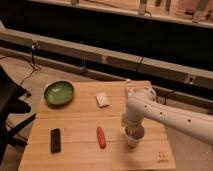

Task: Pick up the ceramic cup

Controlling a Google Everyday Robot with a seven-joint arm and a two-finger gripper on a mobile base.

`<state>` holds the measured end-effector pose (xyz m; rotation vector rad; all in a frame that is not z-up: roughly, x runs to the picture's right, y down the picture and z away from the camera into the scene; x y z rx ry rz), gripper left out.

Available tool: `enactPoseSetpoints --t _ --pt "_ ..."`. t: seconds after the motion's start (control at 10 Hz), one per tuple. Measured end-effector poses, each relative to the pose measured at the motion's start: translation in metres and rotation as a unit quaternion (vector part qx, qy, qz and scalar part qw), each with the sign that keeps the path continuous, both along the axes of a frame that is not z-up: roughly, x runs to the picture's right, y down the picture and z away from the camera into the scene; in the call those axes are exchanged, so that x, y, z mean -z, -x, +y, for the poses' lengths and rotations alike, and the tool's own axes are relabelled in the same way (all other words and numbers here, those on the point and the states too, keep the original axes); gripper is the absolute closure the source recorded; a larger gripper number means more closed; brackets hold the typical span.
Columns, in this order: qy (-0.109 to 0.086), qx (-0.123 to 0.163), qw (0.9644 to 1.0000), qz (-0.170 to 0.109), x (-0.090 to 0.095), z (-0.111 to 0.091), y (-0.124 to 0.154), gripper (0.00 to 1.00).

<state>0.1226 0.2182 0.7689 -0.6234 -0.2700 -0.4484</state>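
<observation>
The ceramic cup [134,139] is a small white cup standing on the wooden table [80,155], right of centre near the front. My gripper [133,130] comes down from the white arm [170,117] and sits right over the cup's rim, at its left edge. The arm reaches in from the right edge of the view.
A wide green bowl [59,93] sits at the table's back left. A white packet [102,100] lies in the back middle. A red-orange oblong object [101,137] lies left of the cup. A black rectangular object [55,140] lies at the front left. A dark chair [10,107] stands left of the table.
</observation>
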Motion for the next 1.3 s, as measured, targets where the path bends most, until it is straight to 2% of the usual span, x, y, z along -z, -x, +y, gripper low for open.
enactPoseSetpoints --t 0.2,0.9,1.3 --pt "0.004 0.001 1.0000 0.005 0.002 0.002 -0.003 1.00" --pt "0.001 0.001 1.0000 0.004 0.003 0.000 -0.003 1.00" --pt "-0.007 0.003 1.0000 0.004 0.026 -0.019 -0.005 1.00"
